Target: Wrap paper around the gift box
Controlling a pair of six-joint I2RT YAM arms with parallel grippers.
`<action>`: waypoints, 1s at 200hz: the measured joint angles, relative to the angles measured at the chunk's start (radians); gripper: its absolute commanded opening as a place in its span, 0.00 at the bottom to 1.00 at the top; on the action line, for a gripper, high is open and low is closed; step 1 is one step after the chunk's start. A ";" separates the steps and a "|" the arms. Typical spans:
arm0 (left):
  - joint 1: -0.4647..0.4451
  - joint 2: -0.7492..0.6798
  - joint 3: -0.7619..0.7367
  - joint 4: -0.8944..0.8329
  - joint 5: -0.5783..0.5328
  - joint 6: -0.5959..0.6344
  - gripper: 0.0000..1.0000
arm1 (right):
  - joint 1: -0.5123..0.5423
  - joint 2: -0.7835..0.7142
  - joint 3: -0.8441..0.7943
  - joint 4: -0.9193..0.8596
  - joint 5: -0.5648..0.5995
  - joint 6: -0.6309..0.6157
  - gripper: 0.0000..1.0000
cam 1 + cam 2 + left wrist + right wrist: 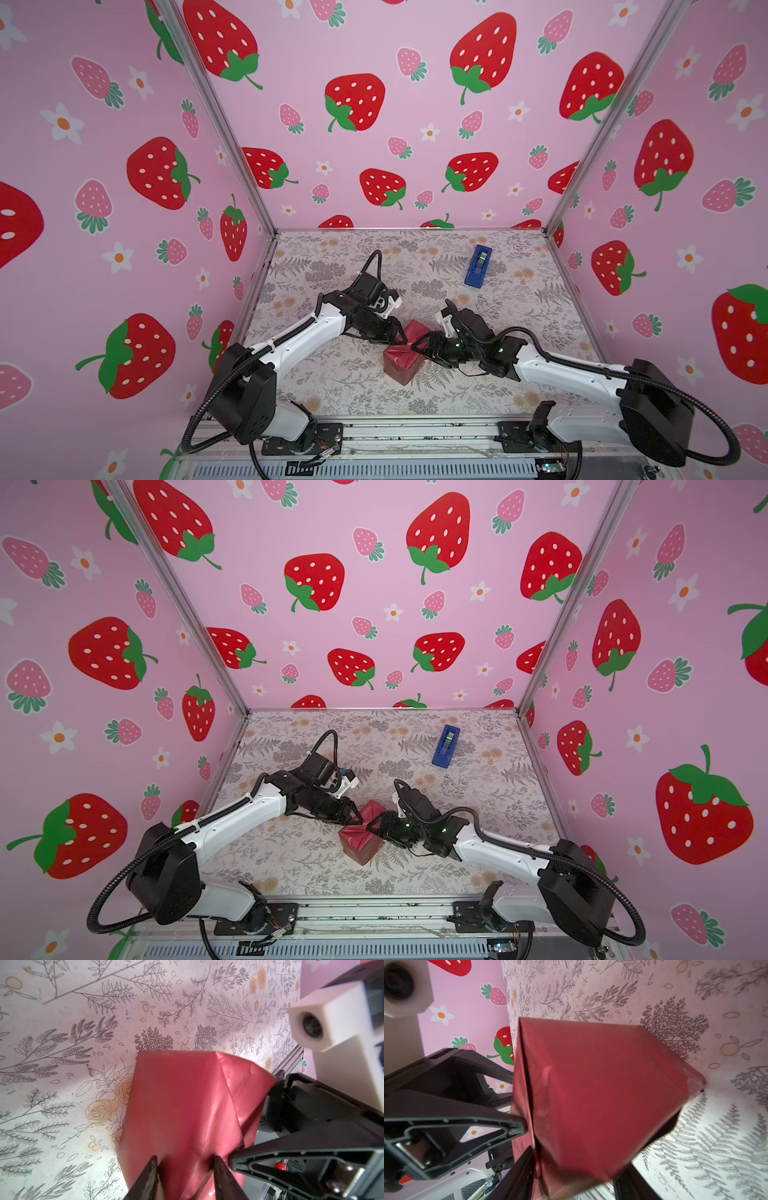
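Left hand (401, 337) reaches in from the left and meets the parcel's far-left top corner. The top views hide the contact. The left wrist view shows it: two fingers (152, 1174) at a narrow gap, with a ridge of the paper (187, 1105) pinched between them.

Centre: the paper is folded all round the gift box, so we see only maroon and none of the box's own surface. The parcel sits on the counter (332, 374) near the middle, between both hands. In both top views its far end shows behind the hands. Only the right wrist view shows a dark overlap seam (527, 1088) on the side facing the left hand.

Right hand (417, 348) is against the parcel's right side. In the right wrist view its fingers straddle the parcel at a medium gap, and we can't tell whether they clamp it.

Far right, toward the back: blue tape dispenser (478, 266) on the counter, well apart from the parcel. It shows in the top views only.
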 measured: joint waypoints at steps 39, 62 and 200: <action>-0.003 -0.033 -0.006 0.003 -0.060 -0.051 0.50 | -0.021 0.003 0.000 0.037 -0.009 -0.035 0.39; -0.001 -0.053 -0.006 -0.006 -0.108 -0.075 0.51 | -0.032 0.025 0.002 0.066 -0.030 -0.061 0.37; 0.010 -0.094 -0.108 0.187 -0.111 -0.289 0.51 | -0.121 0.100 0.051 0.075 -0.179 -0.210 0.33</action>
